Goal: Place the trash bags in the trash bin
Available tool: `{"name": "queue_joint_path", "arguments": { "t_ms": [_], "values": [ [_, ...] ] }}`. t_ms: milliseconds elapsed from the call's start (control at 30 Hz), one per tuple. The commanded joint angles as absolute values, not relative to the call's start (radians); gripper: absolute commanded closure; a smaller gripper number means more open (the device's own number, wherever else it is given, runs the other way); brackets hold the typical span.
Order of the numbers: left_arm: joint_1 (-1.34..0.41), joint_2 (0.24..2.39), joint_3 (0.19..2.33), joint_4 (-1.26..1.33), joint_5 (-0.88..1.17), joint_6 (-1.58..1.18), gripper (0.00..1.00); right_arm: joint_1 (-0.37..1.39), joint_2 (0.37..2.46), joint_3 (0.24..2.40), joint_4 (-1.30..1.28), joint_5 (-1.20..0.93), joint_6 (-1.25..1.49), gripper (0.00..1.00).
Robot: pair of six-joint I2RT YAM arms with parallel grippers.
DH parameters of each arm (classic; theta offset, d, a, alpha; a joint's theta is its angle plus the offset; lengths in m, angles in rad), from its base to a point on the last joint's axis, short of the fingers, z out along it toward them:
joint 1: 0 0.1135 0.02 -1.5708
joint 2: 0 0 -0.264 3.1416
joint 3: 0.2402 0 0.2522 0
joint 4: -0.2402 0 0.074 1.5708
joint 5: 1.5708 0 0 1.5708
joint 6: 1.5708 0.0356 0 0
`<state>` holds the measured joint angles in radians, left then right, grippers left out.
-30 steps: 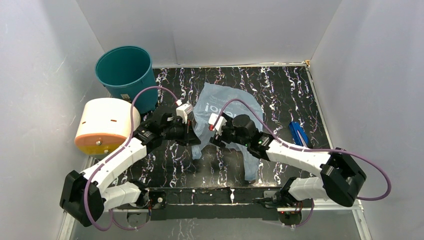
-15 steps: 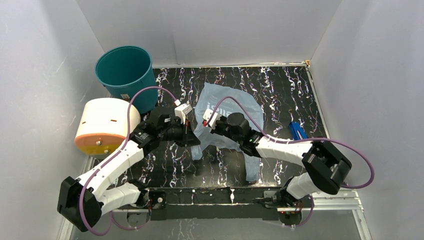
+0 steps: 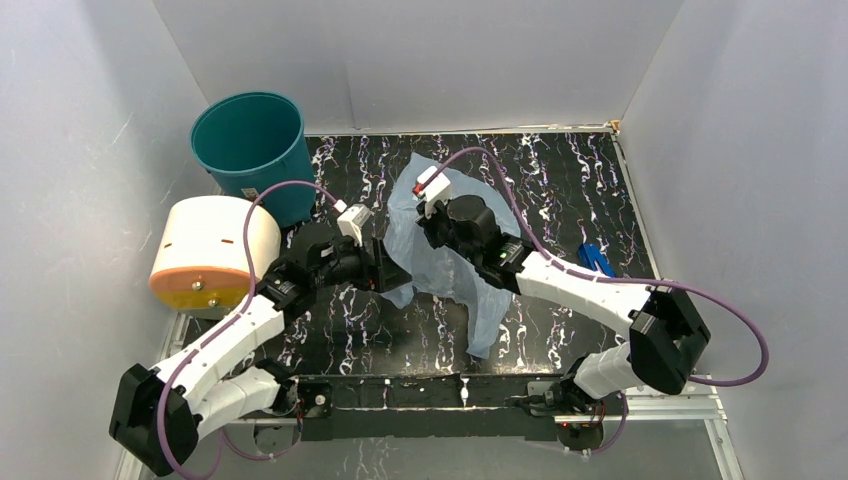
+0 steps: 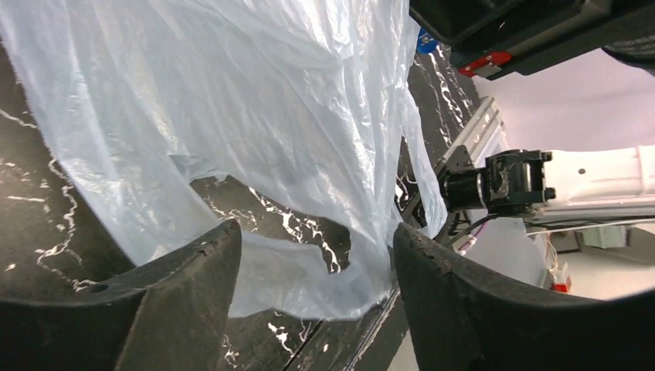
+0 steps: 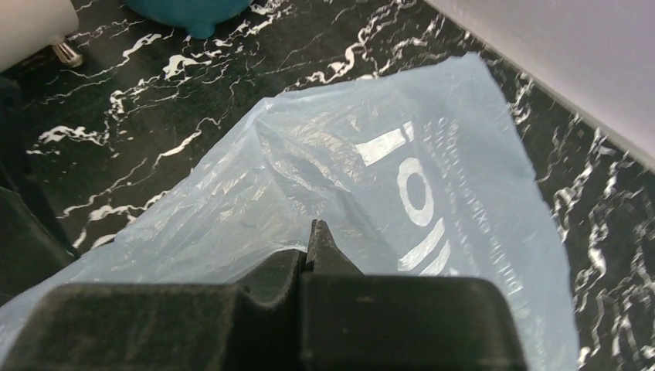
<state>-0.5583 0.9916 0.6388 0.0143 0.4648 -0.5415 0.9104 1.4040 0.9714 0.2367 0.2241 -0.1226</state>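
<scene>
Trash bag [image 3: 447, 272] in right gripper [image 5: 315, 232] (left gripper [image 4: 313, 241] agape alongside)

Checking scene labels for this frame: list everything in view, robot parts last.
trash bag: 1, light blue with white lettering, mid-table, partly lifted
trash bin: 1, teal, far-left corner, upright
cylinder: 1, cream with orange end, left edge, nearer than the bin
small object: 1, blue, right side of table; too small to identify
table: 1, black with white veining
left fingers: black, open, at the bag's left edge
right fingers: black, shut on the trash bag
</scene>
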Motion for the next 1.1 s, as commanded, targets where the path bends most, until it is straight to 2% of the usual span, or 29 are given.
{"name": "queue_joint_path", "arguments": {
  "t_ms": [0,133,300,500,633,867,1067],
  "values": [
    [-0.555,1.006,0.621,0.208,0.547,-0.616,0.29,0.909,1.412,1.074,0.062,0.248,0.089,1.00],
    [-0.555,0.997,0.626,0.284,0.568,-0.636,0.25,0.901,1.428,1.105,0.016,0.221,0.134,1.00],
    [-0.556,1.065,0.656,0.225,0.653,-0.549,0.24,0.875,1.449,1.167,-0.055,0.180,0.202,1.00],
    [-0.558,1.095,0.574,0.423,0.766,-0.649,0.22,0.760,1.522,1.296,-0.202,0.022,0.311,1.00],
    [-0.560,1.100,0.578,0.449,0.736,-0.653,0.22,0.724,1.541,1.313,-0.222,-0.081,0.350,1.00],
    [-0.566,1.127,0.629,0.478,0.680,-0.632,0.21,0.723,1.554,1.313,-0.217,-0.120,0.383,1.00],
    [-0.577,1.195,0.653,0.487,0.757,-0.610,0.21,0.722,1.570,1.347,-0.234,-0.144,0.407,1.00]
  ]
}}
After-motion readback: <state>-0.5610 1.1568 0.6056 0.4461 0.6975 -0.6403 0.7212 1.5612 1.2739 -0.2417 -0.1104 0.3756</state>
